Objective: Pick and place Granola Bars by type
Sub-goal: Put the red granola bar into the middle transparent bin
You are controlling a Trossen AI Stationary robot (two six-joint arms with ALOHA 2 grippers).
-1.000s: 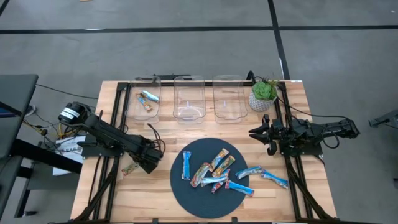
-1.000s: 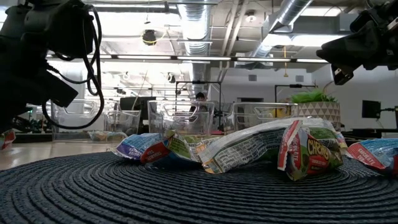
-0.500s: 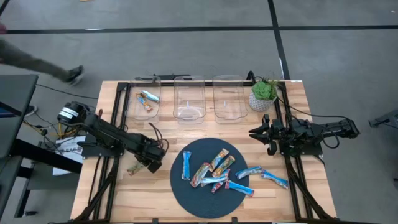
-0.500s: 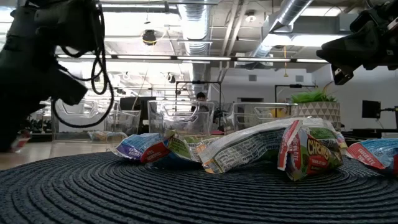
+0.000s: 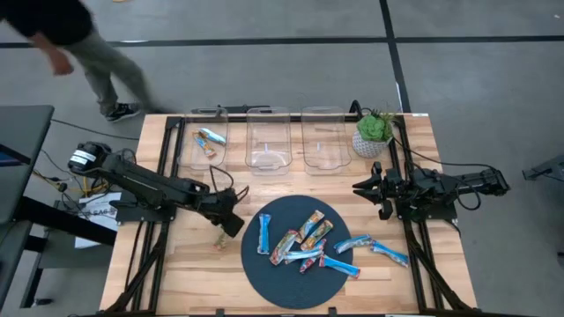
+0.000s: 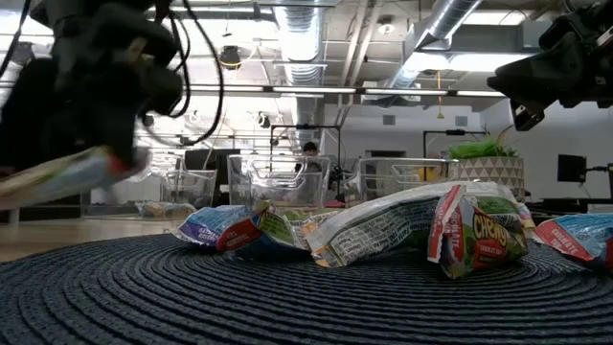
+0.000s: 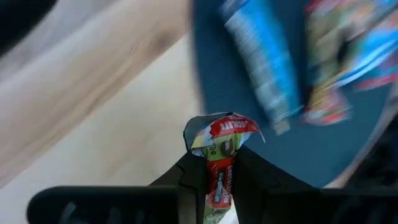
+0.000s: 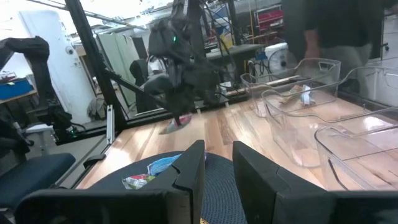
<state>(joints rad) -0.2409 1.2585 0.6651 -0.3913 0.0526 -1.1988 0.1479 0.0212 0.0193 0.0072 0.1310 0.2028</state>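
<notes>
Even, bright overhead light falls on the tabletop in the high view, with soft, short shadows. In the low view, ceiling lights glare white across the upper frame. The left wrist view is motion-blurred throughout; the low view's upper left smears too.

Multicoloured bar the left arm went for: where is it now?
The multicoloured bar is pinched in the left gripper, above the bare wood just off the left edge of the round dark mat, with the clear bins further back.
</notes>
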